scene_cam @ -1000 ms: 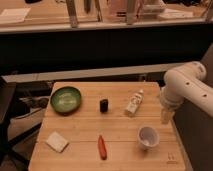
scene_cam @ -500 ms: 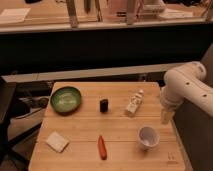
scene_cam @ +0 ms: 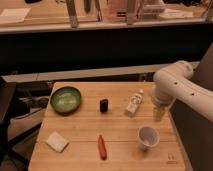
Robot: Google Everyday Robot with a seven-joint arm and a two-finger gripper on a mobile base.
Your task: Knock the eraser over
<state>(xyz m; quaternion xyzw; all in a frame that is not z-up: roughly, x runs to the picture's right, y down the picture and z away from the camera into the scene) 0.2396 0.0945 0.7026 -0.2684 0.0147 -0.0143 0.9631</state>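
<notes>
– Pale planked table [scene_cam: 90, 156], with a dark gap and a bright counter behind it. Where is the eraser?

– The eraser [scene_cam: 103, 105] stands upright near the middle of the table. It is a small, matte black block with rounded edges, probably rubbery. Nothing touches it.

– What lies around it?

– The bottle [scene_cam: 134, 102] is near it on the right, white and slim, set at a slant. The bowl [scene_cam: 55, 100] is on the left, round, green, glossy and empty. A red stick [scene_cam: 102, 147] lies in front. Further out are a flat white pad [scene_cam: 57, 142] at the front left and a round white cup [scene_cam: 148, 136] at the front right.

– And the gripper?

– The gripper [scene_cam: 159, 112] hangs from the smooth white arm [scene_cam: 175, 85] at the right edge of the table. It is beyond the bottle, just behind the cup, and well apart from the eraser. I cannot tell whether it is spread or closed.

– What could go wrong?

– I see 3 risks. First, the bottle sits between the gripper and the eraser, so a straight sweep to the left would likely hit the bottle first and push it along. Second, the cup is close below the gripper, so dropping too early could clip its rim and tip it. Third, the eraser is short and probably grippy, so a push low on its side may only slide it across the wood. It needs a tap near the top to topple.
</notes>
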